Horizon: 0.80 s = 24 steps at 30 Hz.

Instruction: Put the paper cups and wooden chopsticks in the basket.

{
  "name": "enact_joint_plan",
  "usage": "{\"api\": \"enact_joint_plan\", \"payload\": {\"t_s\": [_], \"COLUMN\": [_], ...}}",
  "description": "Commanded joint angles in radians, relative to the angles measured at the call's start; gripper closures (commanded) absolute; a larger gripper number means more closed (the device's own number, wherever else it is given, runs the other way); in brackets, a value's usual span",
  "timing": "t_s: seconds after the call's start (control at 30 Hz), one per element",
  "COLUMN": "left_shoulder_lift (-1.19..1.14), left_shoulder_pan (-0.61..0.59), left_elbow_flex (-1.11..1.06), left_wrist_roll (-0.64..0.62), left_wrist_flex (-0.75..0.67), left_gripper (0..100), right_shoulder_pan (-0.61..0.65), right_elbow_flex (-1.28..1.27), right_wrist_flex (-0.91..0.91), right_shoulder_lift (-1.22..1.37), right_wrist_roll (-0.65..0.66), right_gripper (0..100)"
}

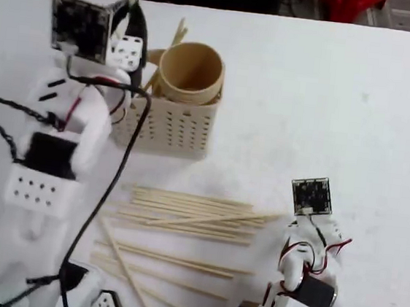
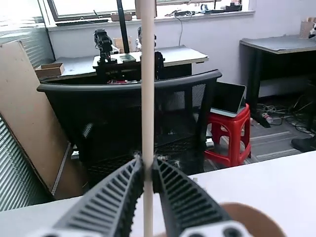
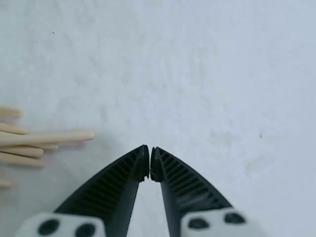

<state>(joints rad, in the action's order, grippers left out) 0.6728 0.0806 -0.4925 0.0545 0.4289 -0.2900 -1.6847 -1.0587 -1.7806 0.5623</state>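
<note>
The left hand is closed on a single chopstick, which is pinched low on its length and held upright, so that most of it stands above the fingers. In the high view this hand is seen at the left end of the basket, and the brown rim of the cup is glimpsed just below it in the left wrist view. The basket stands toward the far edge of the counter, left of its middle. The cup sits inside it and takes up much of its opening. A few sticks lean in the basket behind the cup. A cable from the left arm hangs in front of the basket's left end in the high view.

The right hand is shut with nothing between its fingers and is pointed down at bare counter near the near edge. The loose chopsticks are scattered in the middle of the counter toward the near edge, and their tips lie just beside this hand.

Several risks can be judged from this. Because the chopstick is gripped so near one end, it could pivot or slide in the fingers. If it is released off line, it could strike the cup's rim or the basket's wall and drop outside. The narrow gap left beside the cup makes that more likely. The basket could also be dragged or tipped if the hanging cable catches on it.
</note>
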Motion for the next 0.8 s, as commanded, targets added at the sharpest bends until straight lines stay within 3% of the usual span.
{"api": "enact_joint_plan", "payload": {"t_s": [0.0, 0.23, 0.33, 0.4, 0.77], "left_shoulder_lift": [0.021, 0.021, 0.03, 0.03, 0.031], "left_shoulder_pan": [-0.053, -0.12, -0.15, -0.162, -0.168], "left_elbow_flex": [-0.124, -0.233, -0.235, -0.198, 0.183], "left_wrist_roll": [-0.011, -0.011, -0.011, -0.011, -0.011], "left_wrist_flex": [-0.167, -0.19, -0.173, -0.118, 0.354], "left_gripper": [98, 97, 90, 86, 89], "right_shoulder_pan": [-0.007, -0.007, -0.007, -0.007, -0.007], "right_elbow_flex": [-0.006, -0.006, -0.006, -0.006, -0.006], "right_wrist_flex": [-0.007, -0.007, -0.007, -0.007, -0.007], "right_shoulder_lift": [-0.01, -0.01, -0.01, -0.01, -0.01], "right_wrist_roll": [0.006, 0.006, 0.006, 0.006, 0.006], "right_gripper": [97.4, 97.4, 97.4, 97.4, 97.4]}}
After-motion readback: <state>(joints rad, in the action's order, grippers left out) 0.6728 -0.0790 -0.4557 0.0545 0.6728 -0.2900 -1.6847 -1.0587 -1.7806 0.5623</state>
